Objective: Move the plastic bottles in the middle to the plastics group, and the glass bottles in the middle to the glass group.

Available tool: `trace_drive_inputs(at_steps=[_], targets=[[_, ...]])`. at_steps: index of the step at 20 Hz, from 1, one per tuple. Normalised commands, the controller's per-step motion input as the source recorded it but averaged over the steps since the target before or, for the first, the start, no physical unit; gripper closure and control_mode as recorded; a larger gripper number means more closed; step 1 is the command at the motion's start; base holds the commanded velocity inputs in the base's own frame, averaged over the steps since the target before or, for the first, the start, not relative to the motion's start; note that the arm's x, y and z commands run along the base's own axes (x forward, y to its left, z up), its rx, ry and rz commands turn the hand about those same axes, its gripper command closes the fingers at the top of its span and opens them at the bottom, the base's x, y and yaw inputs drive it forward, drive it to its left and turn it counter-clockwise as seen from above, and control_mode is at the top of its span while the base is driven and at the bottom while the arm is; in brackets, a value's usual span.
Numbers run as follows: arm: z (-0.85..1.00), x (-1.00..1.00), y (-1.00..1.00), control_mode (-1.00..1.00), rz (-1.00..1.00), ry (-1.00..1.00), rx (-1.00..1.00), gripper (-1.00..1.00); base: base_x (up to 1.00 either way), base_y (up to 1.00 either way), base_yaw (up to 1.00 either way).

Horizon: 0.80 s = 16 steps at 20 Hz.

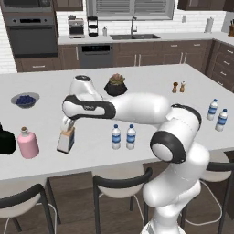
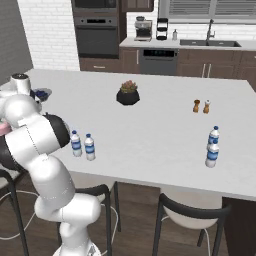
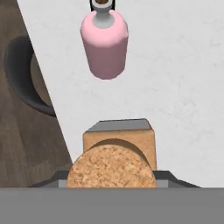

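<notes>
Jaws (image 1: 68, 128) grip the corked glass bottle (image 1: 66, 139), tilted above the worktop (image 1: 151, 91) near the pink flask (image 1: 28, 143). Next likely: set it beside the flask and let go.

The square corked bottle (image 1: 66, 138) hangs tilted in the gripper's jaws. The pink flask (image 1: 28, 143) and black bottle (image 1: 5, 139) sit just beyond it. Two water bottles (image 1: 123, 136) stand to the right of it; two more (image 1: 217, 114) stand well apart.

Bare counter (image 1: 45, 130) between pink flask (image 1: 28, 143) and corked bottle (image 1: 66, 139)
</notes>
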Motion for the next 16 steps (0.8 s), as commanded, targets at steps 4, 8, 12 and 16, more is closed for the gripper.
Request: trace_drive_inputs(at_steps=[4, 8, 12, 16], targets=[[-0.21, 0.08, 0.37, -1.00, 0.00, -0.03, -0.01, 1.00, 0.00, 0.00, 0.00], [-0.15, 0.15, 0.32, -1.00, 0.00, 0.00, 0.00, 1.00, 0.00, 0.00, 0.00], [-0.24, 0.08, 0.16, -1.00, 0.00, 0.00, 0.00, 1.00, 0.00, 0.00, 0.00], [-0.33, 0.08, 0.09, -1.00, 0.00, 0.00, 0.00, 1.00, 0.00, 0.00, 0.00]])
